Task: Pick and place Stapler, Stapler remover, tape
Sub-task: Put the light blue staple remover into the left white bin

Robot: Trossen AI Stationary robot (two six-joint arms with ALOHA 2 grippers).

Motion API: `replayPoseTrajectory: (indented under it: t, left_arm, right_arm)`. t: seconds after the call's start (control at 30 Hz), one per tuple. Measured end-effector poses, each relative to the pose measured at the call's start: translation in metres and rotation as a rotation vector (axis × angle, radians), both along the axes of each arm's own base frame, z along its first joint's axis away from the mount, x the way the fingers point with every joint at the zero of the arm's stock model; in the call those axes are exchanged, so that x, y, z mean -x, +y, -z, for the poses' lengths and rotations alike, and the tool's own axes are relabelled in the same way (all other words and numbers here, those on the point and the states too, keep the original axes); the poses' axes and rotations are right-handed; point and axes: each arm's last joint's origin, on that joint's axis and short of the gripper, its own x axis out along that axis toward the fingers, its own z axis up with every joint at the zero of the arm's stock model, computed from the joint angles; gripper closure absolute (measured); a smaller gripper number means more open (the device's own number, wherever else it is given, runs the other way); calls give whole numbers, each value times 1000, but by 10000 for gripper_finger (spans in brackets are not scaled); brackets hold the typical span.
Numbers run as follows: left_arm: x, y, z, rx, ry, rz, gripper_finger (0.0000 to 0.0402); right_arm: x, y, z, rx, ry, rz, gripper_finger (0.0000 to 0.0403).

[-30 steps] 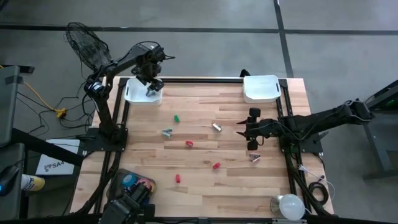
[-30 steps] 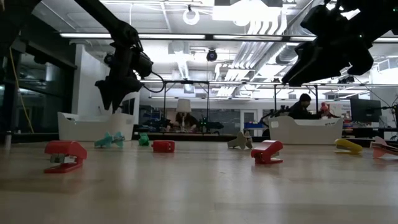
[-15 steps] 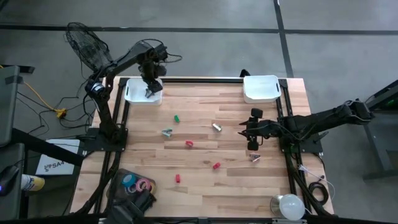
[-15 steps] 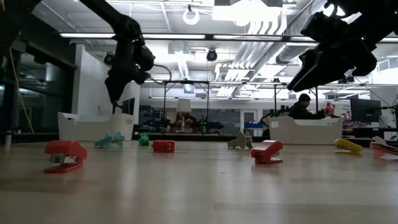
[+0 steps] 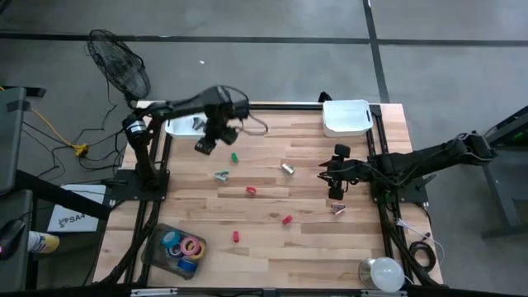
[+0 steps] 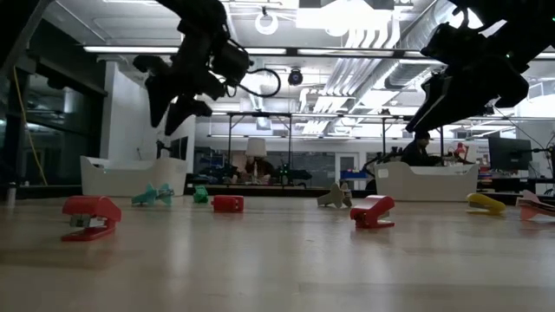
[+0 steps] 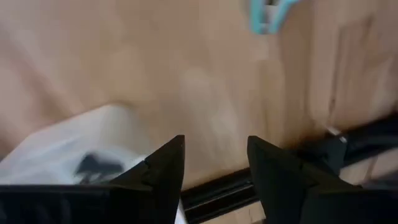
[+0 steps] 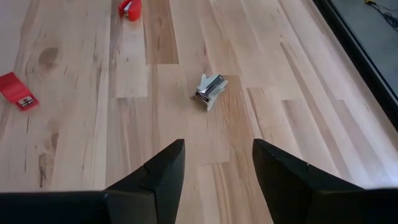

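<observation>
Three small red staplers (image 5: 251, 190) (image 5: 286, 219) (image 5: 235, 237) lie on the wooden table. A teal staple remover (image 5: 221, 175) and a green piece (image 5: 234, 157) lie left of centre. A beige one (image 5: 287, 168) lies mid-table and a pink one (image 5: 338, 209) at the right. Tape rolls (image 5: 183, 246) sit in a clear tub at the near left. My left gripper (image 5: 203, 146) hangs open and empty above the table, just right of the far-left white bin (image 5: 180, 127). My right gripper (image 5: 333, 175) hovers open at the right, pointing at the beige piece (image 8: 210, 89).
A second white bin (image 5: 346, 117) stands at the far right. A small dark thing (image 7: 94, 165) lies in the left bin. A white bulb-like object (image 5: 379, 273) sits at the near right corner. The black frame rails (image 5: 272, 105) border the table.
My left gripper has swung from above the far-left white bin toward the table's right and near side, over the bare wood, rolling its wrist as it went. A dark shape that hid the tape tub at the near edge has gone.
</observation>
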Motion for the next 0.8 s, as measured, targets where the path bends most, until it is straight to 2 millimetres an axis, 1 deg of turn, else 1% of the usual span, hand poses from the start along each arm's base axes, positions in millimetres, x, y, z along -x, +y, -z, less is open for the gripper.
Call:
replayPoseTrajectory:
  t: [0.17,0.3,0.37,0.43,0.6,0.7,0.8]
  left_arm:
    - [-5,-34,26,52,101,132,231]
    - [-3,-53,51,-7,181,214,220]
    - [-1,-58,60,-55,220,218,202]
    - [0,-63,67,-98,244,210,175]
    - [-3,-69,78,-188,225,189,90]
    - [-8,-73,80,-139,160,185,50]
    - [-14,-76,82,-102,90,181,34]
  right_arm:
    - [0,0,0,-10,0,8,222]
    - [0,0,0,-10,0,9,222]
    - [0,0,0,-15,-2,13,222]
    - [0,0,0,-19,-3,16,222]
    - [0,0,0,-29,-7,24,222]
    - [0,0,0,-36,-6,19,222]
    - [0,1,1,-50,-5,16,222]
